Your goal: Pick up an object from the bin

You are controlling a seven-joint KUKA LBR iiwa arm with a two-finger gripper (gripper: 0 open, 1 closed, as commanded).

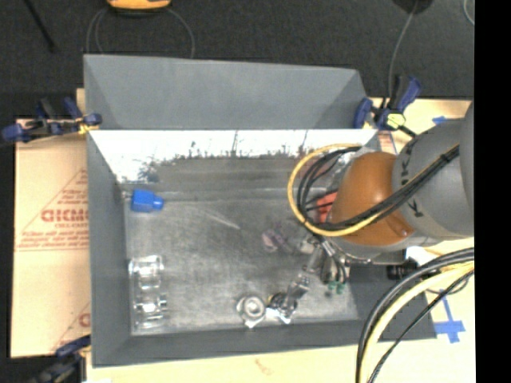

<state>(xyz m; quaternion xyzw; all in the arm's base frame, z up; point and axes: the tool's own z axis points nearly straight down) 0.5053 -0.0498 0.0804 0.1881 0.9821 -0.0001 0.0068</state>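
My gripper [289, 295] reaches down and to the left from under the orange wrist cover, its tip low over the bin floor near the front wall. Right beside the tip, to its left, lies a small silvery ring-shaped metal piece [252, 308]; I cannot tell whether they touch. A small pale purplish thing [275, 238] lies on the floor just behind the gripper, near the middle of the bin.
A small blue cap-like thing [146, 201] lies at the back left. Clear plastic or glass pieces [148, 290] sit along the left wall toward the front corner. The arm and its cables cover the bin's right side.
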